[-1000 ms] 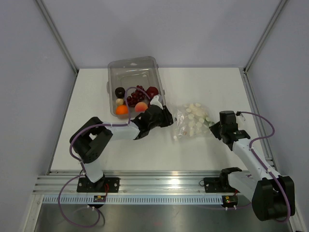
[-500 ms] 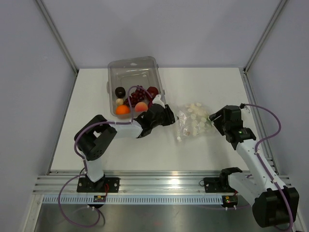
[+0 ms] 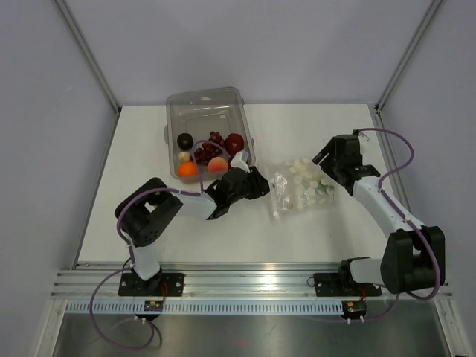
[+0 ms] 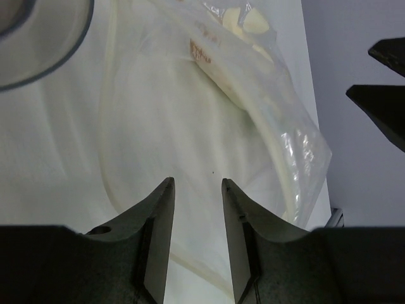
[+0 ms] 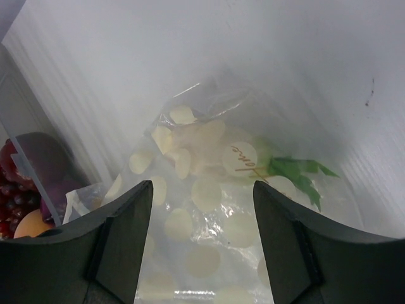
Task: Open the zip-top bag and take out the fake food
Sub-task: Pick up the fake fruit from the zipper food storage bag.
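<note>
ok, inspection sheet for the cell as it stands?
Surface: white table, no spills seen.
Job's things: zip-top bag lying right of centre, with a green leafy piece inside; whether it is unzipped cannot be told. Fake food sits in the clear bin.
Clutter: nothing seen.
Grippers: left gripper open, at the bag's left edge. Right gripper open, above the bag.
Cables: a purple cable runs along each arm; the left one loops over the bin.
Surroundings: grey walls, aluminium frame posts.
</note>
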Action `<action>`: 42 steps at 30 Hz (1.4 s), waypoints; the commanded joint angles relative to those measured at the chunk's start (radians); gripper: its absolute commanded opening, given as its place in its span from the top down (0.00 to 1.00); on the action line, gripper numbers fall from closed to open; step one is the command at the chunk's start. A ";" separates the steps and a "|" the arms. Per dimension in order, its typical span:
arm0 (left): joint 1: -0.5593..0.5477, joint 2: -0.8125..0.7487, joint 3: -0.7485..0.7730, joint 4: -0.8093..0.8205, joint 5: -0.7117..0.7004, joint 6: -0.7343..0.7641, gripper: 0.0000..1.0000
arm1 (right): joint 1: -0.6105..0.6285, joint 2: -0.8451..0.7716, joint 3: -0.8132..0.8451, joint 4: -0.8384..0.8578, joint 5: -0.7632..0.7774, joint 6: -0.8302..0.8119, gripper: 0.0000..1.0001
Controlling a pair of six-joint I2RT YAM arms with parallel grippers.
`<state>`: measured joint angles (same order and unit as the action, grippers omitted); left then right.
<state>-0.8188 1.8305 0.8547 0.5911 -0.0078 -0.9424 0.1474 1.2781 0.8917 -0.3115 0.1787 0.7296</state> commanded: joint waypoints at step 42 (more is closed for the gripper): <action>-0.052 0.168 0.264 -0.106 -0.018 0.074 0.33 | -0.006 0.348 -0.002 0.245 -0.286 -0.045 0.44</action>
<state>-0.8539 1.9858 1.0653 0.4702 0.0277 -0.9058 0.1474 1.6691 0.8978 -0.0948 -0.0723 0.6701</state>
